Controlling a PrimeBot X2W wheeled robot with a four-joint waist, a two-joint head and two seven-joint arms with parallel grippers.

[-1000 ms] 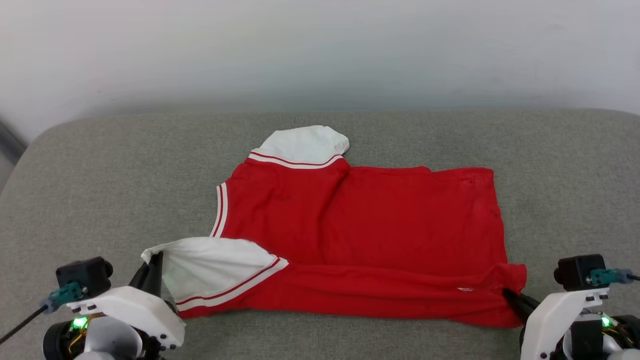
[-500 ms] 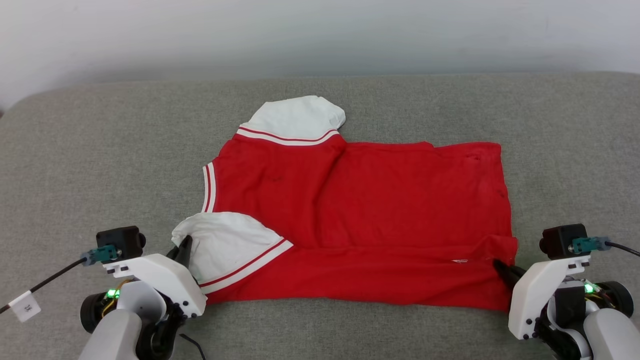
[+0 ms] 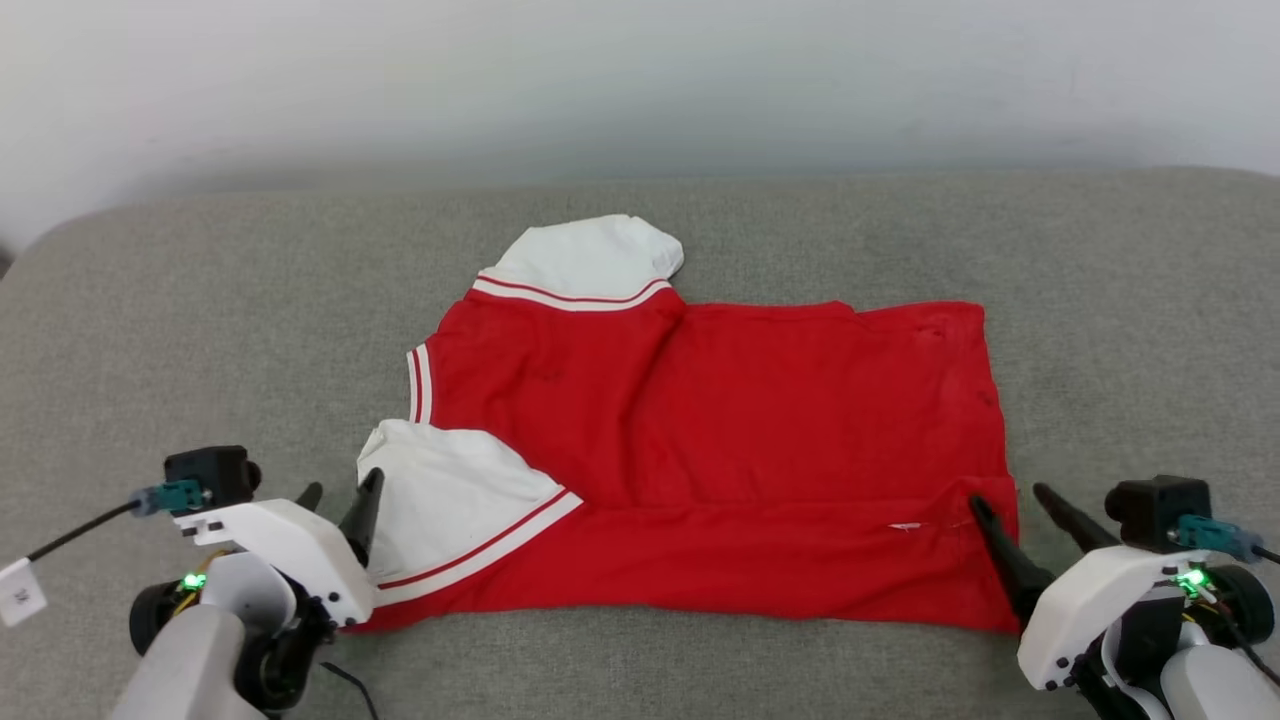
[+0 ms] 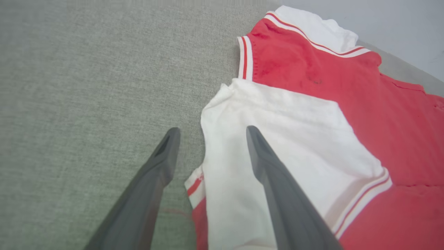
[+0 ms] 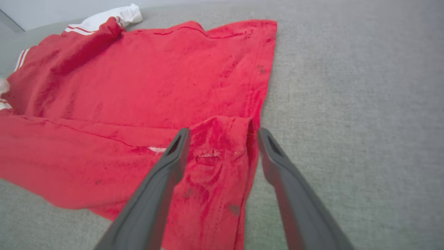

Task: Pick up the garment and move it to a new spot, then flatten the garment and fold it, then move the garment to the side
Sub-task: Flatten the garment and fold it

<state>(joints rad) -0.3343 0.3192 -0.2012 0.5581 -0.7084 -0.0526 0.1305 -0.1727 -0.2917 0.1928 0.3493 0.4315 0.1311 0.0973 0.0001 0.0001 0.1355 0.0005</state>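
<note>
Left gripper (image 3: 342,485): seen at the lower left, fingers spread wide, nothing clasped. One finger is set over the cushion (image 3: 200,330), the other over the near sleeve (image 3: 450,500), whose edge lies between them.
Right gripper (image 3: 1008,495): seen at the lower right, fingers likewise spread, nothing clasped. The near right corner of the shirt (image 3: 740,420) is straddled, one finger over red cloth, the other over bare cushion just beside the edge.
Contact: whether the cloth is touched by any fingertip cannot be told.
Shirt: laid flat on the cushion in the middle of the head view, collar end to the left, hem to the right. The near long edge is folded over the body as a band.
Near sleeve: white with red-and-white trim, laid on the red body at the near left.
Far sleeve (image 3: 590,255): white, sticking out past the far edge.
Cushion: grey and woven, rounded at the far left corner.
Wall (image 3: 640,80): pale, behind the cushion.
</note>
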